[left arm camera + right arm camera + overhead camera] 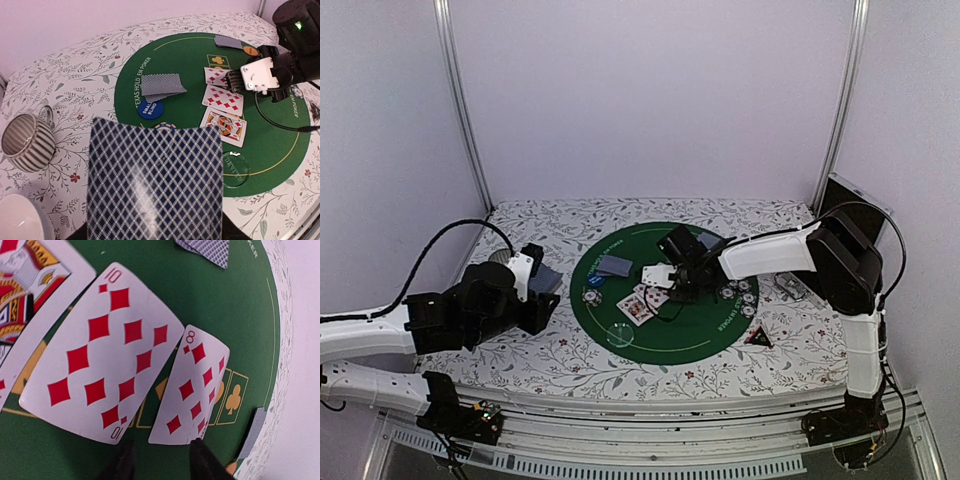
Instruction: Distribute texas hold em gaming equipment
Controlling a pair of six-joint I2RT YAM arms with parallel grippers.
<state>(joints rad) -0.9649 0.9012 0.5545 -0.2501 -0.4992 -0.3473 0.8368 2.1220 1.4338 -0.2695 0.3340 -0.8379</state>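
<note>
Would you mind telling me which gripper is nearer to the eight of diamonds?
Right. The right gripper hovers at the edge of the eight of diamonds; the left gripper is beyond the left rim of the green mat.

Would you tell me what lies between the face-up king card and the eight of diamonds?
The face-up ten of diamonds card, clearest in the right wrist view.

A lab test booth: plain white panels (650, 100), metal posts (463, 100), floral-clothed table (570, 215).
</note>
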